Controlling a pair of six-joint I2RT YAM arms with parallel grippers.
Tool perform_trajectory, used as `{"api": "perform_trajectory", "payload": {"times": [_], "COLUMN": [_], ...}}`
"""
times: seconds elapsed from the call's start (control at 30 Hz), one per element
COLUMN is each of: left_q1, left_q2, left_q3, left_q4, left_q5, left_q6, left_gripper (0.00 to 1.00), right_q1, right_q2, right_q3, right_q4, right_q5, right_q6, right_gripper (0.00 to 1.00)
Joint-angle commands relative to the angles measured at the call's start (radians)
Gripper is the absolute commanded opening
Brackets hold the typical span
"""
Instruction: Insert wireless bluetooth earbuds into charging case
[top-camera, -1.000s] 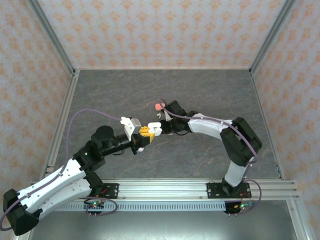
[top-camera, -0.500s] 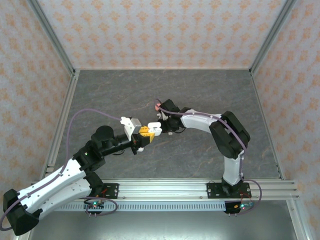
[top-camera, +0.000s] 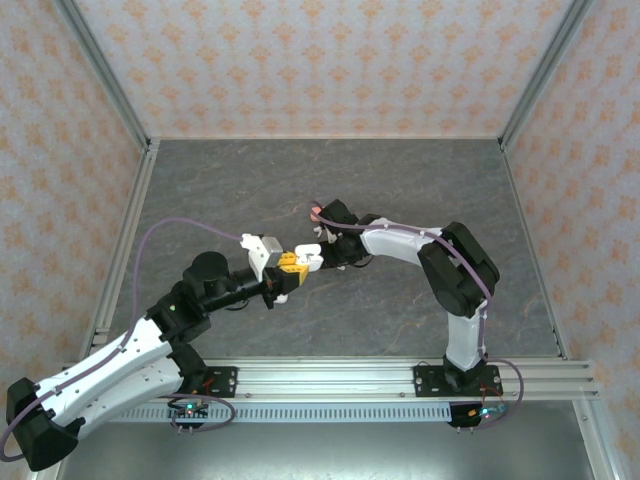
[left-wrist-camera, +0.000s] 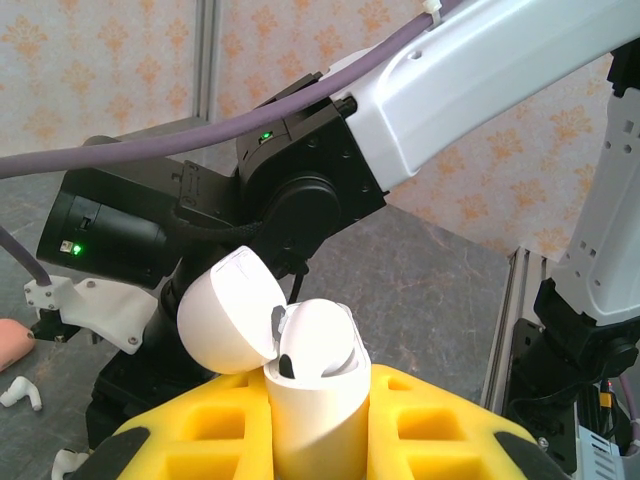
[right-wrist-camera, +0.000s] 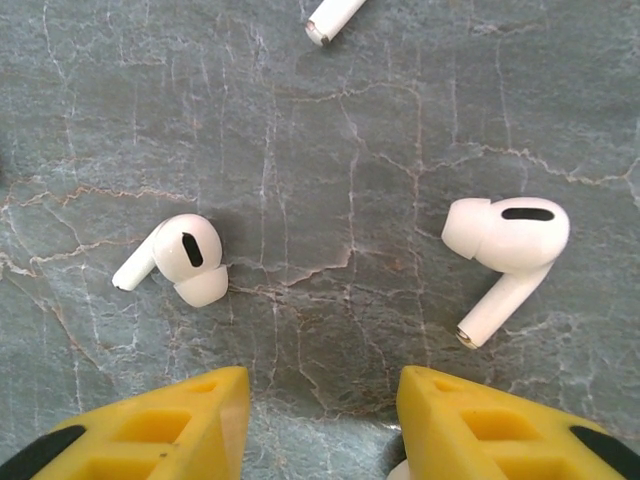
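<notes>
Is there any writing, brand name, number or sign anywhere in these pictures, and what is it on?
No readable text anywhere.
The white charging case is blank on lid and body.
The white earbuds on the table carry no lettering.
The wall pattern is ornament, not writing.
A green light glows on the black arm joint, with no label beside it.

**Location: Robot Test Cell, Laboratory Setting**

The work area is a boxed cell. Patterned wall panels (top-camera: 320, 60) stand on three sides, held by aluminium profile posts (top-camera: 105, 75). The left arm (top-camera: 120, 365) and right arm (top-camera: 460, 275) are bolted to a metal rail (top-camera: 330, 375) at the near edge of a grey stone-look tabletop (top-camera: 250, 180). A purple cable (top-camera: 160, 232) runs exposed.
</notes>
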Motion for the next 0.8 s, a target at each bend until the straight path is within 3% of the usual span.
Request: {"api": "perform_trajectory", "payload": {"times": [0.0, 0.53, 0.77], "left_q1": [-0.007, -0.007, -0.007], "left_q2": [-0.014, 0.008, 0.012], "left_q3": [-0.004, -0.002, 0.0], "left_q4": [0.014, 0.033, 0.035], "left_q5": [-0.01, -0.002, 0.002], "left_q6": [0.026, 0.022, 0.02], "left_gripper": [0.0, 0.0, 0.0], "right_q1": [0.003, 0.003, 0.003], "right_q2": [-0.035, -0.146, -0.133], "right_q3": [-0.023, -0.129, -0.08], "right_q4": [-0.087, -0.106, -0.126], "right_q5": [0.061, 0.045, 0.103], "right_q6": [-0.011, 0.022, -0.013], "right_gripper": [0.44, 0.44, 0.44]}}
